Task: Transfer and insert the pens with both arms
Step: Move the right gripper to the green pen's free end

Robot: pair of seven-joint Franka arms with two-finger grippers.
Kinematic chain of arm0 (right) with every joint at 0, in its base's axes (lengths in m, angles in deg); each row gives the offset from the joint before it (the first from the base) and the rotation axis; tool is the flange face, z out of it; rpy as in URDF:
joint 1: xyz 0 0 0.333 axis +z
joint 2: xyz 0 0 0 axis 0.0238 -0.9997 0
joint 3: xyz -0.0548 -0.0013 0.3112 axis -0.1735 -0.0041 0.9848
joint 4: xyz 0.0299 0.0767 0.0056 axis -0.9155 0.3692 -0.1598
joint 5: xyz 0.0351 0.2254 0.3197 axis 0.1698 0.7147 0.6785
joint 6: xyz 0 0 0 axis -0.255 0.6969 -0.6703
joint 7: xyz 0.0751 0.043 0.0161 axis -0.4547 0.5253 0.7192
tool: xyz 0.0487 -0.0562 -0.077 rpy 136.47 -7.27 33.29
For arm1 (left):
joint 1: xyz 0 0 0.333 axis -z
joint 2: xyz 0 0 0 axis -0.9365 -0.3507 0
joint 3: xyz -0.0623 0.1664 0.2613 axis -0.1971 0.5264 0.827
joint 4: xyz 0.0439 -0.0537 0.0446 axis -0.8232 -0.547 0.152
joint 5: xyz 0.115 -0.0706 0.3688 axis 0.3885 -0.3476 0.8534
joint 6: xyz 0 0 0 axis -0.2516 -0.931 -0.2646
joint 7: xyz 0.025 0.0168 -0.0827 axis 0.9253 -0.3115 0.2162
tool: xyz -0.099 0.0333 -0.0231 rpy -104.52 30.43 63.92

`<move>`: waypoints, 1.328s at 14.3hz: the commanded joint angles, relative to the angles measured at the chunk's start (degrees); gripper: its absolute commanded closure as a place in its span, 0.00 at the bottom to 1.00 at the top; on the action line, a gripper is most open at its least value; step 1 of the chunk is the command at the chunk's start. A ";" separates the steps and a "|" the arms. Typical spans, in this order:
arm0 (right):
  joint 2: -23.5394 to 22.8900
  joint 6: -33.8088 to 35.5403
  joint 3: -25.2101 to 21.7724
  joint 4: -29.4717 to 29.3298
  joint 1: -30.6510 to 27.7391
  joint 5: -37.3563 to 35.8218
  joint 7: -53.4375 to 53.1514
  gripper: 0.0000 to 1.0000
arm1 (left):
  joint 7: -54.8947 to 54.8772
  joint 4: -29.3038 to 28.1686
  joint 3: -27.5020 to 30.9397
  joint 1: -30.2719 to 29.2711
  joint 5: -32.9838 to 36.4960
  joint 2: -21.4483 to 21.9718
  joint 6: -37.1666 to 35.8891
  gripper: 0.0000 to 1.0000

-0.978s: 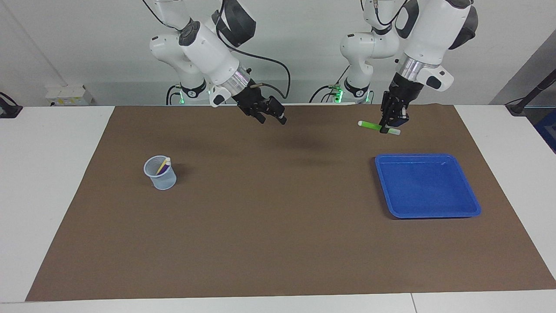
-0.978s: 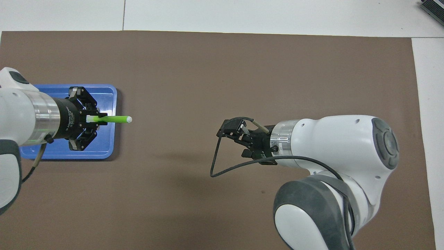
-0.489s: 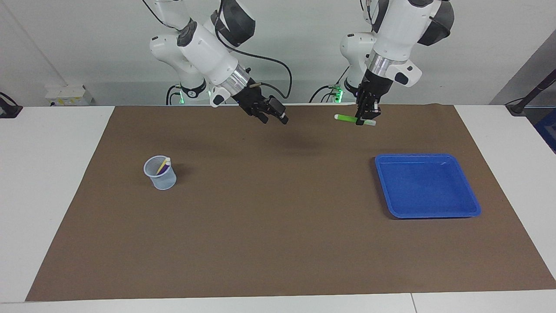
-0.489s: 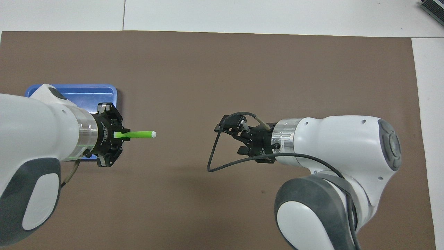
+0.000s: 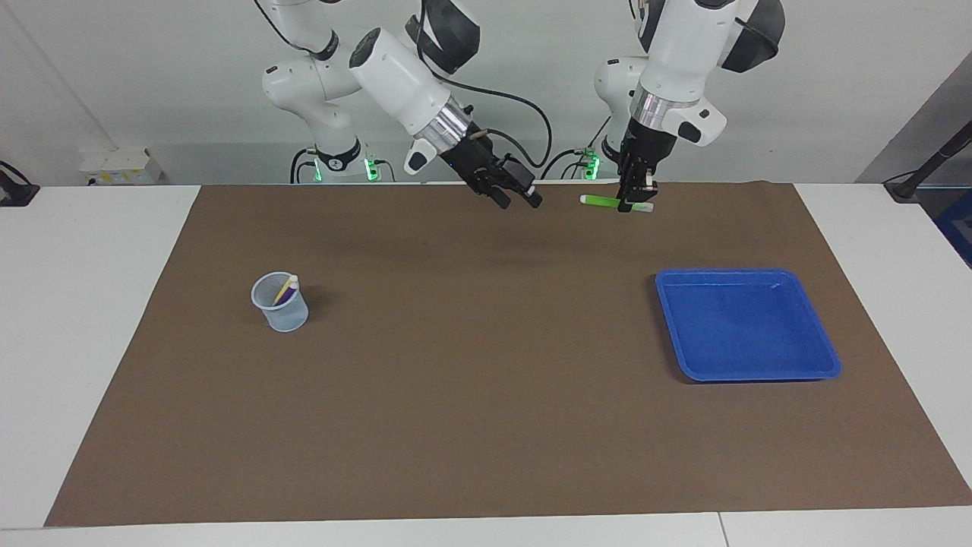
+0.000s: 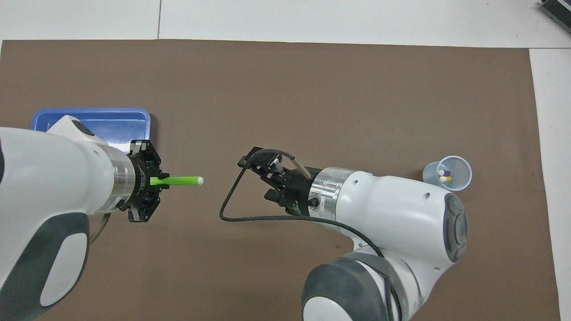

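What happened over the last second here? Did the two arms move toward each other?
Yes. The left gripper, shut on the green pen, carried it from over the blue tray toward the table's middle, holding it level. The right gripper swung toward it, fingers open; a gap remains. The cup with the yellow and purple pens stayed put, as did the tray.

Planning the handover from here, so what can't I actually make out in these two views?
- Overhead view: much of the blue tray, hidden under the left arm.
- Overhead view: the green pen's held end, hidden by the left gripper.
- Both views: the lower ends of the yellow and purple pens, down inside the cup.
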 commanded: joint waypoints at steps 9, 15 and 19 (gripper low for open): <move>-4.98 -7.94 -0.07 -5.31 7.04 7.16 -2.95 0.00 | 3.25 -0.81 -0.54 1.12 0.91 1.58 -0.81 1.00; -8.42 -16.82 -0.07 -5.76 10.91 7.25 -2.86 0.22 | 3.78 -0.72 -0.54 1.38 0.91 1.58 -0.81 1.00; -8.59 -16.74 -0.07 -6.55 10.91 7.25 -2.95 0.37 | 4.13 -0.63 -0.54 1.38 0.91 1.58 -0.81 1.00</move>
